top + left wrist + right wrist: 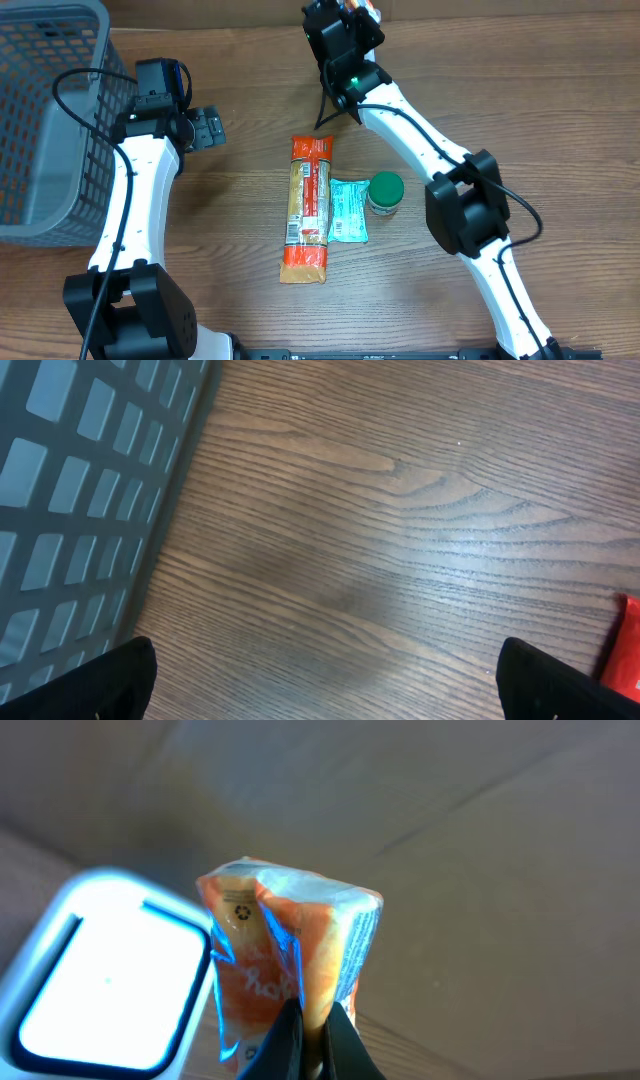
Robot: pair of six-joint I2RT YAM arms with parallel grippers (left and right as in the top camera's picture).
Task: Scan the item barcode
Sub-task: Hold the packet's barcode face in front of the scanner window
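Note:
My right gripper [312,1020] is shut on the lower edge of a small orange snack packet [290,950] with a clear, crinkled wrapper, holding it upright. Just left of the packet is the scanner [110,985], a dark-framed window glowing white. In the overhead view the right gripper [345,35] is at the table's far edge, and a bit of the orange packet [367,8] shows beyond it. My left gripper [205,127] hovers open over bare wood beside the basket, with nothing between its fingers [565,680].
A grey mesh basket [40,110] stands at the far left, its wall [80,490] close to the left gripper. Mid-table lie a long orange packet [307,205], a teal packet [348,210] and a green-lidded jar [385,192].

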